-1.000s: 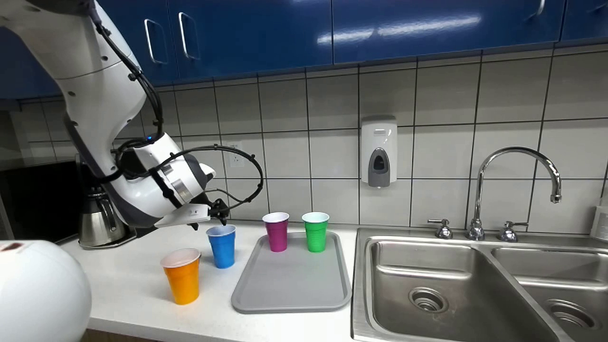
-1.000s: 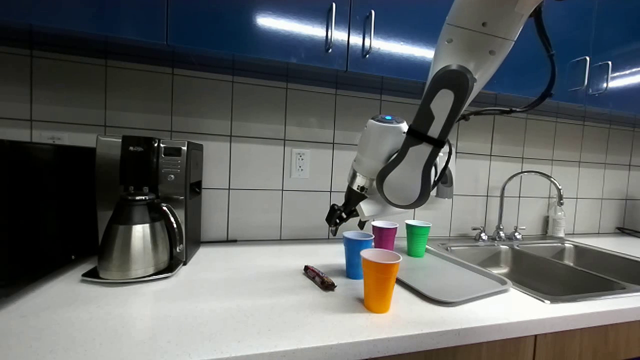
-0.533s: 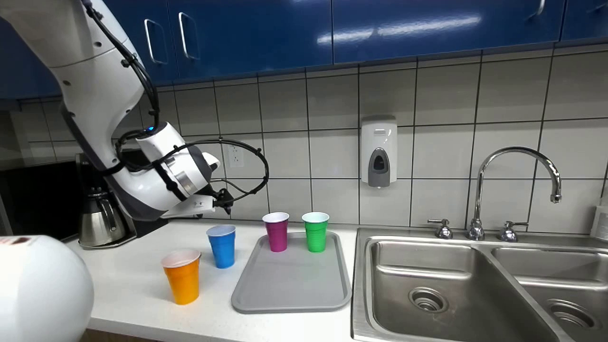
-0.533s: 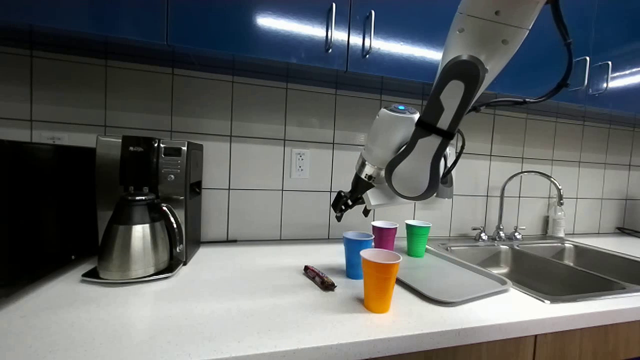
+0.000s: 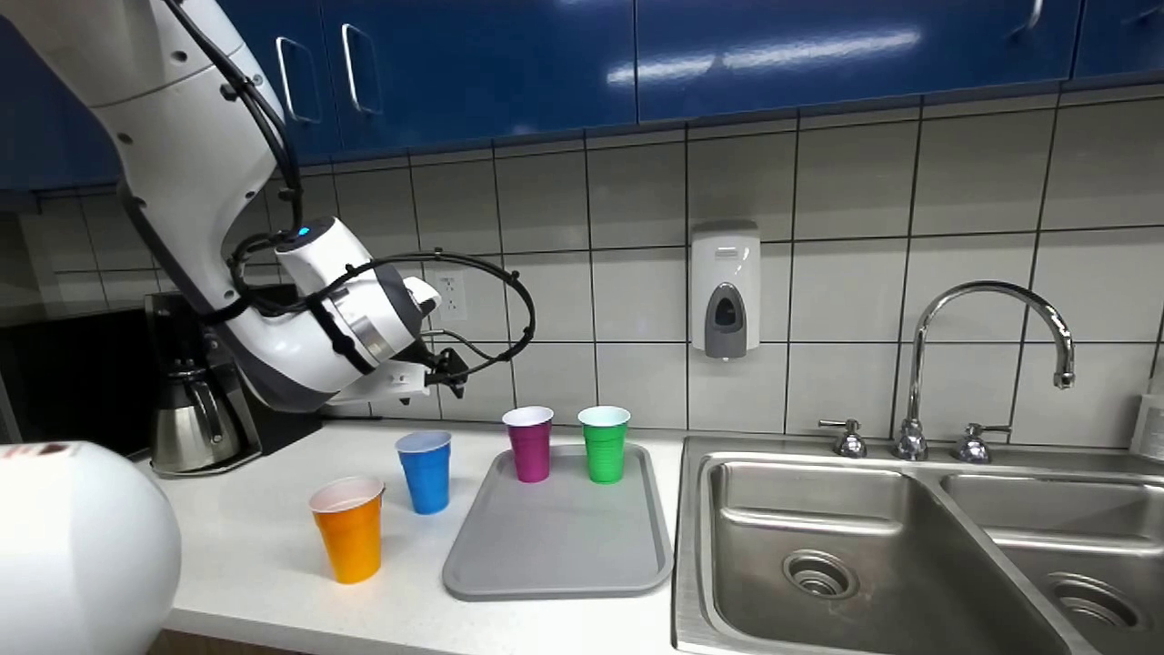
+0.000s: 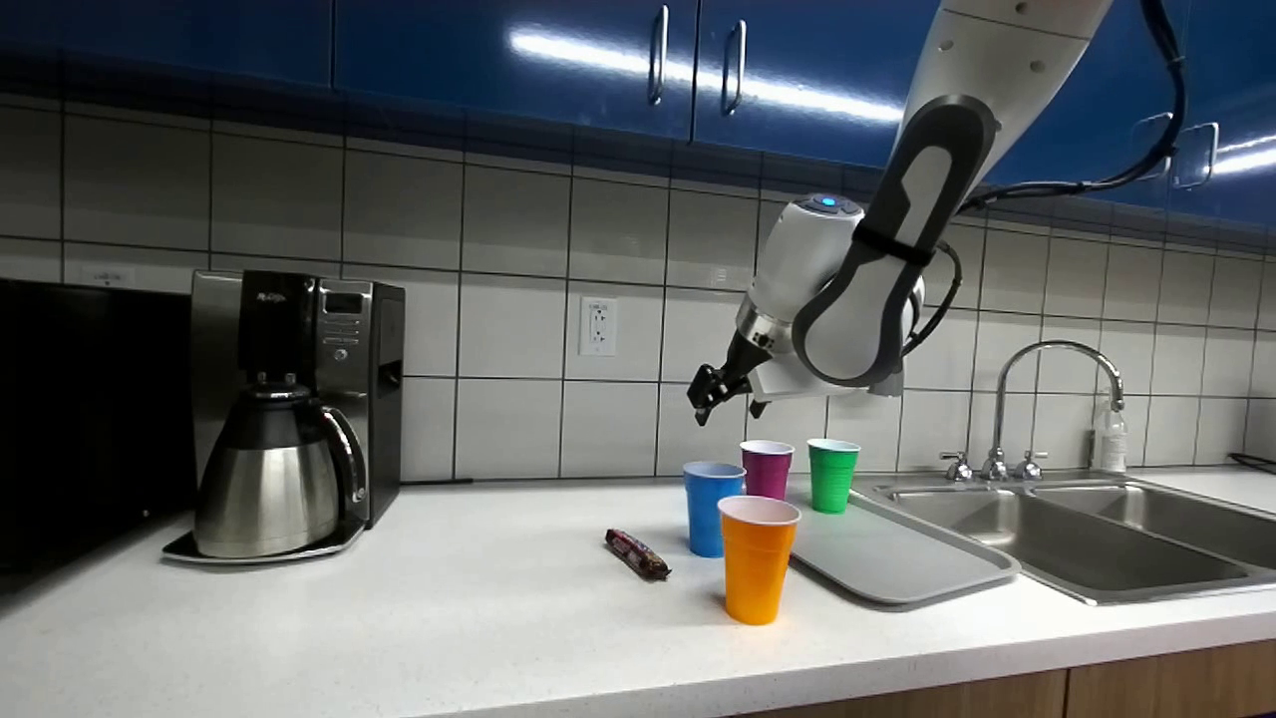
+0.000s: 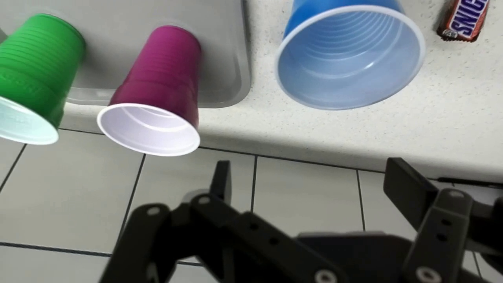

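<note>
My gripper [image 7: 312,177] stands open in the wrist view, its black pads [image 7: 223,179] wide apart with only wall tiles showing between them. In an exterior view the gripper [image 6: 730,411] hangs above the cups, touching none. A blue cup [image 6: 706,514] and an orange cup [image 6: 756,573] stand upright on the counter. On the grey tray [image 5: 564,546] are a purple cup [image 5: 530,455] and a green cup [image 5: 604,455], both upright near its back edge. A Snickers bar [image 6: 638,554] lies beside the blue cup. The orange cup is out of the wrist view.
A coffee maker [image 6: 344,399] with a steel carafe [image 6: 269,489] stands by a black appliance [image 6: 90,419]. A steel sink [image 5: 818,528] with a faucet [image 5: 987,287] adjoins the tray. Blue cabinets [image 5: 491,64] hang overhead; a soap dispenser [image 5: 725,291] is on the tiled wall.
My arm has risen and shifted toward the tray side, carrying the open gripper higher above the blue cup and off toward the purple one. Cups, tray and bar have stayed put.
</note>
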Controlling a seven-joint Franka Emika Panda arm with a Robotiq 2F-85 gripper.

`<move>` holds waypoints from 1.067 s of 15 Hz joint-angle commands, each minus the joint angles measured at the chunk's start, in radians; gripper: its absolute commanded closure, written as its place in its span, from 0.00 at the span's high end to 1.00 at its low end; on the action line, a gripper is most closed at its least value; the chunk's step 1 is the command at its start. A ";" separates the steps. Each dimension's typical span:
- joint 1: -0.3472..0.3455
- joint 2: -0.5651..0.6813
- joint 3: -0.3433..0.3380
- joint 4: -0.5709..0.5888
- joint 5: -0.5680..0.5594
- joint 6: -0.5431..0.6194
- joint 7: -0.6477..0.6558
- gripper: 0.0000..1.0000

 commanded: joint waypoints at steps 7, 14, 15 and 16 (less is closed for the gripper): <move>-0.001 -0.085 -0.043 -0.077 0.042 -0.023 0.036 1.00; -0.083 -0.180 0.002 -0.123 0.146 -0.081 -0.001 1.00; -0.094 -0.200 0.016 -0.130 0.168 -0.110 -0.015 1.00; -0.099 -0.212 0.023 -0.131 0.193 -0.135 -0.030 1.00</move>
